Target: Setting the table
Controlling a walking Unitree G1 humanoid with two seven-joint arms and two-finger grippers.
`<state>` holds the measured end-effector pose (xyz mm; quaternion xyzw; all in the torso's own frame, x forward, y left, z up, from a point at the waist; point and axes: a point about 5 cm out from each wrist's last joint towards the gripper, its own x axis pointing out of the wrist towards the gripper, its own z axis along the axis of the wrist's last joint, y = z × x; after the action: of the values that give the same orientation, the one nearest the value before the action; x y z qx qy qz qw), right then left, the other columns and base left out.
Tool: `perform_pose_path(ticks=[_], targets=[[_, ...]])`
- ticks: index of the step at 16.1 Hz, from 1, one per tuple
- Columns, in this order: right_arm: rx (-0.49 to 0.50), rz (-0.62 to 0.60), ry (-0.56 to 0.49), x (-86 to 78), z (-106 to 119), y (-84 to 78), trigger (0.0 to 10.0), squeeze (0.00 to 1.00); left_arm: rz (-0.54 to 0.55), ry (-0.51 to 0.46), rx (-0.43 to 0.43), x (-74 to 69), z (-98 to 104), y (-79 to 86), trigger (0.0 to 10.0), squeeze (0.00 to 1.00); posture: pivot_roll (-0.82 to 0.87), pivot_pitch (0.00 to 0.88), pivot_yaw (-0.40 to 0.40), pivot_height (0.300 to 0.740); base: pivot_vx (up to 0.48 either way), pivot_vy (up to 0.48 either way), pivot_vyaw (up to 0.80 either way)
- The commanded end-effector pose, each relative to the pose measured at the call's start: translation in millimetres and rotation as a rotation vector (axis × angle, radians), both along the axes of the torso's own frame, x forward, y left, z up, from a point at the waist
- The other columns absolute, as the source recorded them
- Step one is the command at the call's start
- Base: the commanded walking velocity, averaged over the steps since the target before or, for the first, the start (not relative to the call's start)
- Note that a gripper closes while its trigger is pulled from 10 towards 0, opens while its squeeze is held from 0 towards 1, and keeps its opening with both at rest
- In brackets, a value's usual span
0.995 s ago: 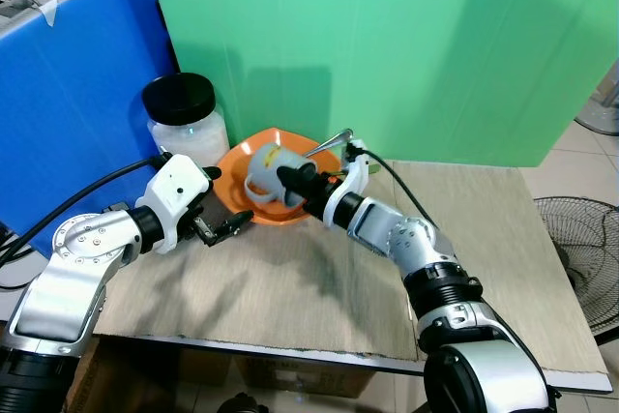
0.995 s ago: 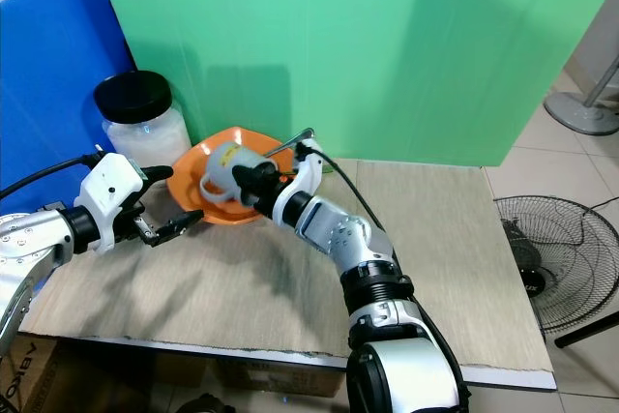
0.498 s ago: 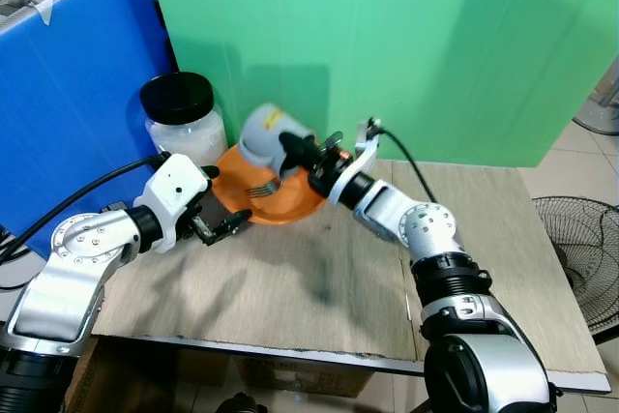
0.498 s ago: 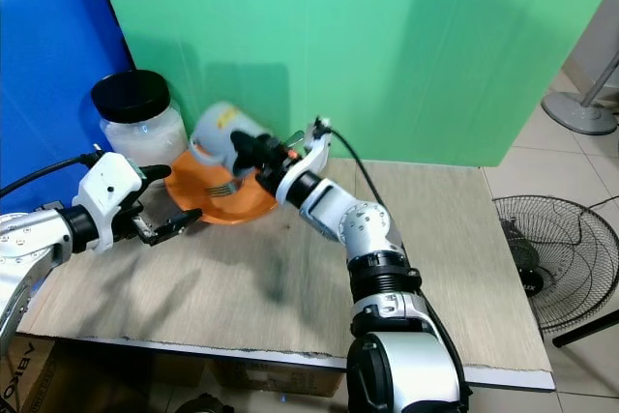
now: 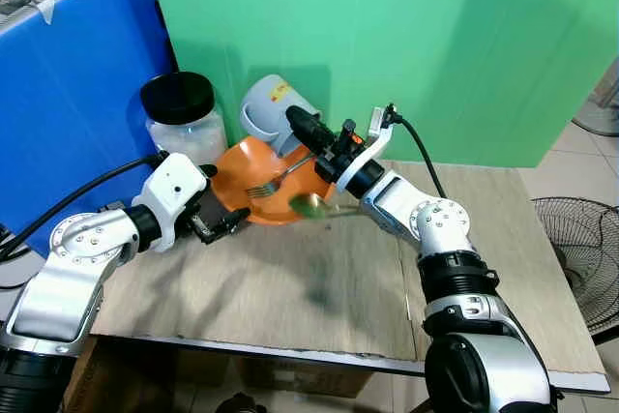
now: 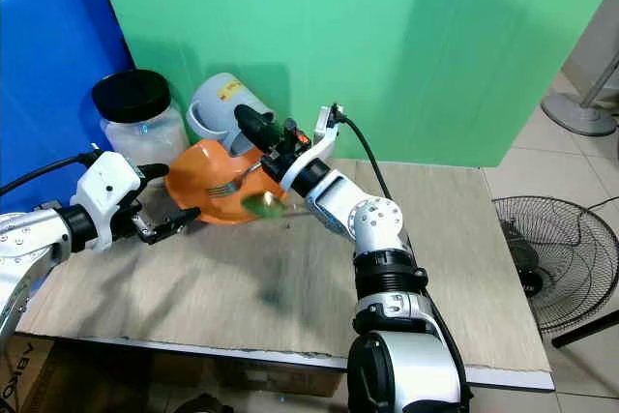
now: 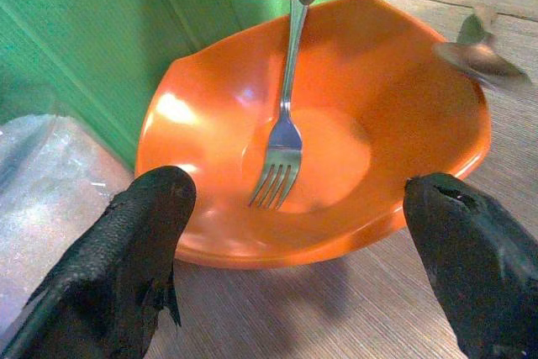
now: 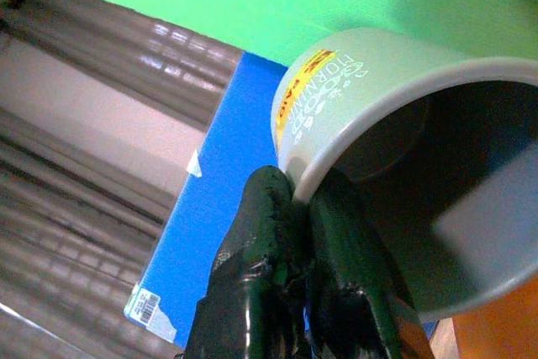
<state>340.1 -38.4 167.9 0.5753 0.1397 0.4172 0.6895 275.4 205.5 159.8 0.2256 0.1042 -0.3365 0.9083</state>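
Observation:
My right gripper [image 5: 305,128] is shut on the rim of a grey mug [image 5: 266,108], held tipped on its side above the orange bowl [image 5: 253,163]. A fork [image 7: 282,136] lies below the mug, tines down in the bowl. A blurred spoon [image 5: 309,205] hangs in the air by the bowl's right rim. My left gripper [image 5: 221,225] stands open at the bowl's near left rim, with its fingers [image 7: 143,241] spread wide on either side. In the right wrist view both fingers [image 8: 282,208] pinch the mug's wall.
A large jar with a black lid [image 5: 181,113] stands just left of the bowl. A blue panel [image 5: 68,94] and a green backdrop [image 5: 435,45] wall off the table's [image 5: 290,287] back. A floor fan [image 5: 580,249] stands off the right edge.
My right gripper has lifted the mug out of the bowl and tipped it over. The fork and spoon have slid out. The left arm has stayed put.

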Motion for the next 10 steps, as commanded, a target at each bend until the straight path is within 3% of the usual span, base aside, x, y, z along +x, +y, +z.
perform_pose_path(ticks=[1,8,10], targets=[[0.13,0.116,-0.036,-13.7,23,49.8,0.0,0.0,0.01,-0.004,0.018,-0.4,1,3.1,10.0,0.0,0.15,0.0,-0.019,0.74,0.0,0.0,0.0],[0.058,0.069,-0.079,-11.5,24,48.9,0.0,0.0,0.02,-0.009,0.025,-0.3,-1,3.7,10.0,0.0,0.15,0.0,-0.019,0.74,0.0,0.0,0.0],[0.014,0.05,-0.174,-11.5,35,42.7,0.0,0.0,0.021,-0.021,0.018,0.8,1,2.0,10.0,0.0,0.15,0.0,-0.019,0.74,0.0,0.0,0.0]])
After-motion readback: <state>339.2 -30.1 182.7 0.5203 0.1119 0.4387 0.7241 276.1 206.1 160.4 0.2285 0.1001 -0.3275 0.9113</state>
